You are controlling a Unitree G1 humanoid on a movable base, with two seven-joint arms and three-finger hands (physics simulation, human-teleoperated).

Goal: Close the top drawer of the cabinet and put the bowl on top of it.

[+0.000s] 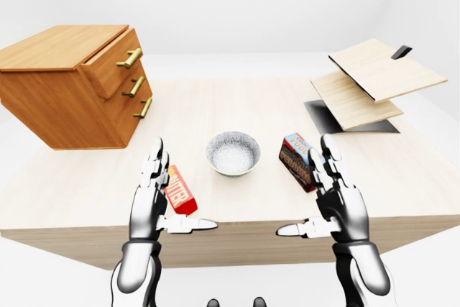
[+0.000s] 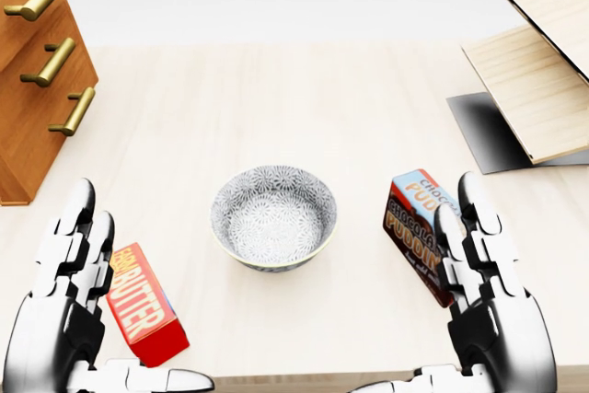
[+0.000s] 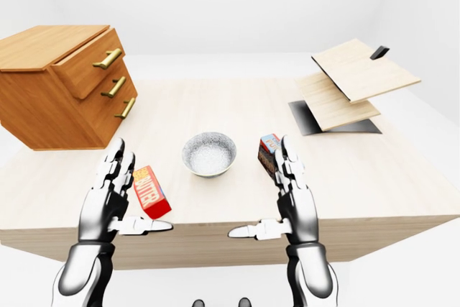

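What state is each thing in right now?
Top drawer: pulled partly out.
Lower drawers: shut.
Bowl: upright, empty, on the table.
Butter box: lying on the table.
Pudding box: on the table, not held.
Left hand: open, empty.
Right hand: open, empty.
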